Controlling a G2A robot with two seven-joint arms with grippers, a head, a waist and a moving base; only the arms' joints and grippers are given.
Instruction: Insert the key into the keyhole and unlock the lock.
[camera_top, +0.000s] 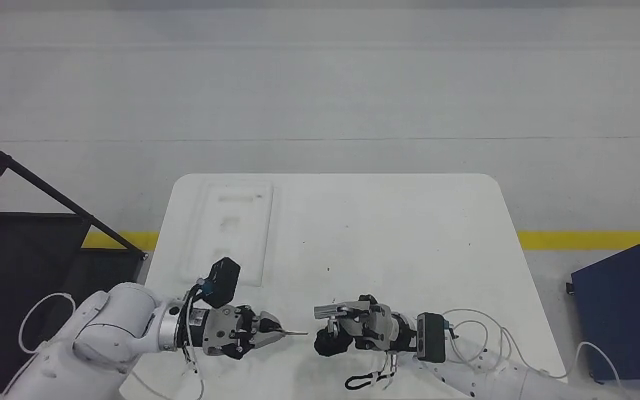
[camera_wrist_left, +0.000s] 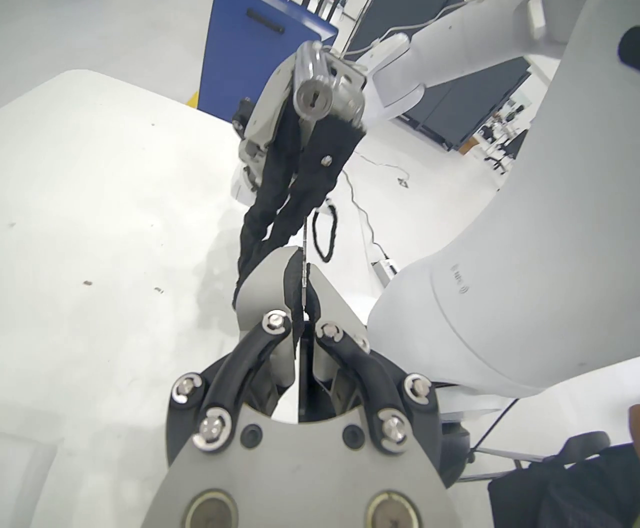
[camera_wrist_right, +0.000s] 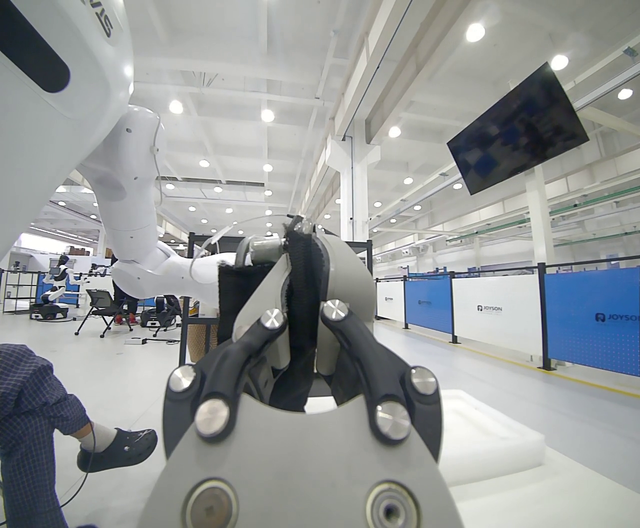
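Nearest in the left wrist view, the left jaws are pinched narrow on one key (camera_wrist_left: 303, 272), gripped edge-on between the two black pads with its thin blade sticking out past them. Farther off, the right jaws hold one silver lock (camera_wrist_left: 314, 100) between black-padded fingers. Its round face, with a single keyhole (camera_wrist_left: 314, 102), is turned toward the key. The blade tip is apart from the keyhole. One loop of black cord (camera_wrist_left: 325, 235) hangs under the right jaws, above the white bench (camera_wrist_left: 100, 200).

From the right wrist view, the right jaws are closed narrow on the lock (camera_wrist_right: 265, 250), whose metal barrel shows beside the black padding. One white tray (camera_wrist_right: 500, 435) lies on the bench behind.

From the top view, two arms meet over the near edge of the bench (camera_top: 400, 230). The left arm holds the key (camera_top: 292, 331) level, and the key points across at the lock (camera_top: 330, 312) in the right jaws. A small gap lies between the two. The tray (camera_top: 235, 225) lies farther back on the bench, well apart from both. The cord loop (camera_top: 362, 381) hangs below the right wrist.
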